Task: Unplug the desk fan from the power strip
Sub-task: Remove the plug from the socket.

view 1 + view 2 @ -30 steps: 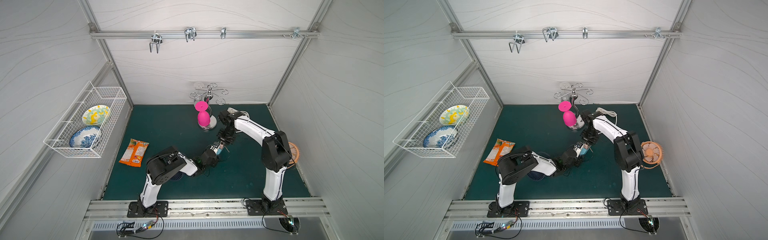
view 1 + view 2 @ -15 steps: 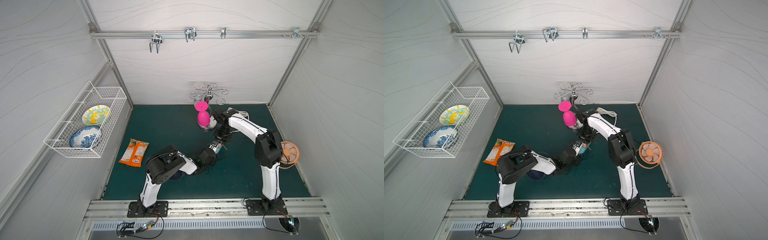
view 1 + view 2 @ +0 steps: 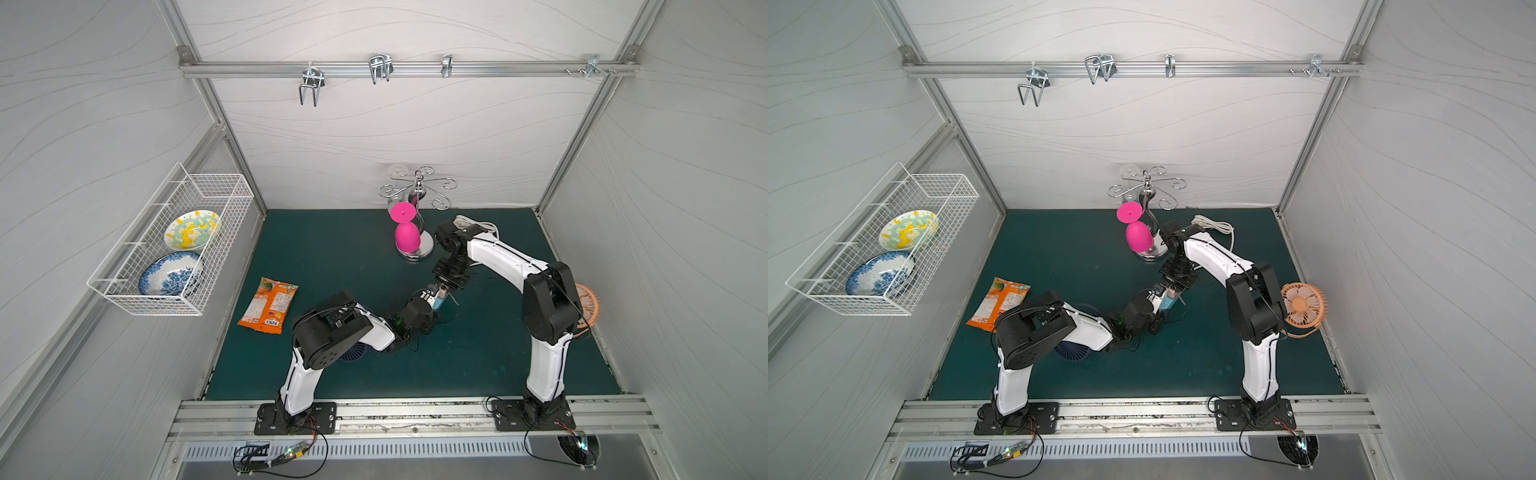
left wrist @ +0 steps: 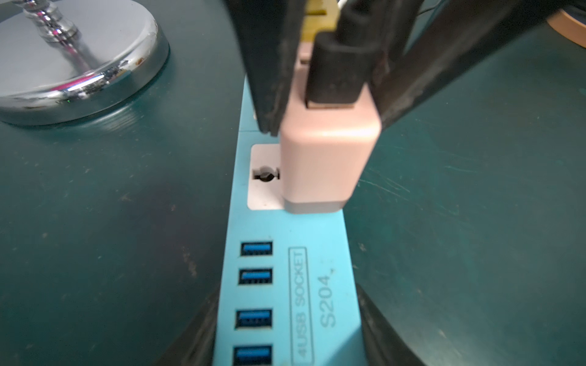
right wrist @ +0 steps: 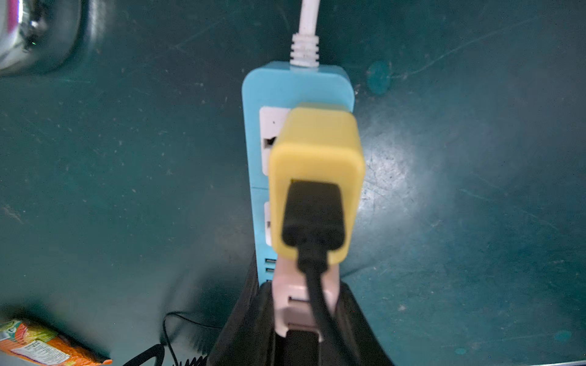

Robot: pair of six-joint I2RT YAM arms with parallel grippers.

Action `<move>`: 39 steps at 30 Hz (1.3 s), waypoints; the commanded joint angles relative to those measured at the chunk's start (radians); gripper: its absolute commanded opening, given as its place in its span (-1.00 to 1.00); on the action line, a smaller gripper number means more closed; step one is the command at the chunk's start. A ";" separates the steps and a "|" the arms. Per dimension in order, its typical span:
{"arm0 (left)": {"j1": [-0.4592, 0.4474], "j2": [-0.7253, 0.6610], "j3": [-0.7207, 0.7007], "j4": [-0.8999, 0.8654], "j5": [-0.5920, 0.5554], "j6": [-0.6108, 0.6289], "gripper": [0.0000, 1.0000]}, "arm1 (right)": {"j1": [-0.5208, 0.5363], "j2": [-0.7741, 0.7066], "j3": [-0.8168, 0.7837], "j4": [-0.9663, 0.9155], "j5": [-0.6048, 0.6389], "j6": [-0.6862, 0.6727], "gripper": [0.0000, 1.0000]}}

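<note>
Right jaws: pinched tight on both flanks of pink adapter (image 4: 323,164); right gripper (image 4: 326,123) reaching down from above, black USB plug (image 4: 339,73) on top.
Left jaws: squeezed onto port end of power strip (image 4: 329,228); left gripper (image 4: 288,310) pinning it down.
Power strip: flat on green mat (image 4: 111,221) mid-table, between both arms, near chrome stand base (image 4: 73,57); pink adapter looks still seated, prongs hidden.
Slip risk: could slide off smooth adapter sides under a crooked pull.
Lift risk: could haul whole strip up with a weak left hold.
Neighbour risk: yellow adapter (image 5: 317,152) just beside; could get rocked loose.
Cable risk: could yank desk fan (image 3: 1302,305) by its lead; lead's route impossible to trace.
</note>
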 commanded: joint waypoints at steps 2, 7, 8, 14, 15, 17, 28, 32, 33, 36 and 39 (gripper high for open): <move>-0.003 0.021 0.021 -0.036 0.015 0.002 -1.00 | 0.033 0.004 0.058 -0.048 0.034 -0.003 -1.00; -0.003 0.024 0.025 -0.038 0.016 0.006 -1.00 | 0.049 0.003 0.035 -0.020 -0.001 0.016 -1.00; -0.002 0.024 0.026 -0.038 0.015 0.006 -1.00 | 0.047 0.004 0.035 -0.023 0.003 0.014 -1.00; -0.003 0.017 0.015 -0.040 0.007 0.004 -1.00 | 0.010 -0.016 0.032 -0.018 0.004 0.002 -1.00; -0.003 0.018 0.014 -0.039 0.006 0.002 -1.00 | 0.008 -0.020 0.033 -0.019 0.002 -0.001 -1.00; -0.003 0.018 0.012 -0.037 0.004 -0.002 -1.00 | -0.001 -0.028 0.030 -0.016 -0.010 -0.004 -1.00; -0.002 0.009 0.012 -0.048 -0.011 -0.003 -1.00 | -0.021 -0.104 -0.011 0.006 -0.038 -0.013 -1.00; -0.002 0.007 0.013 -0.053 -0.013 -0.004 -1.00 | -0.020 -0.115 -0.020 0.014 -0.039 -0.009 -1.00; -0.002 0.005 0.013 -0.054 -0.014 -0.005 -1.00 | -0.019 -0.118 -0.019 0.010 -0.038 -0.010 -1.00; -0.003 -0.001 0.017 -0.064 -0.021 -0.006 -1.00 | -0.022 -0.135 -0.020 0.008 -0.028 -0.014 -1.00; -0.002 -0.011 0.029 -0.082 -0.031 -0.004 -1.00 | -0.024 -0.155 -0.029 0.006 -0.029 -0.017 -1.00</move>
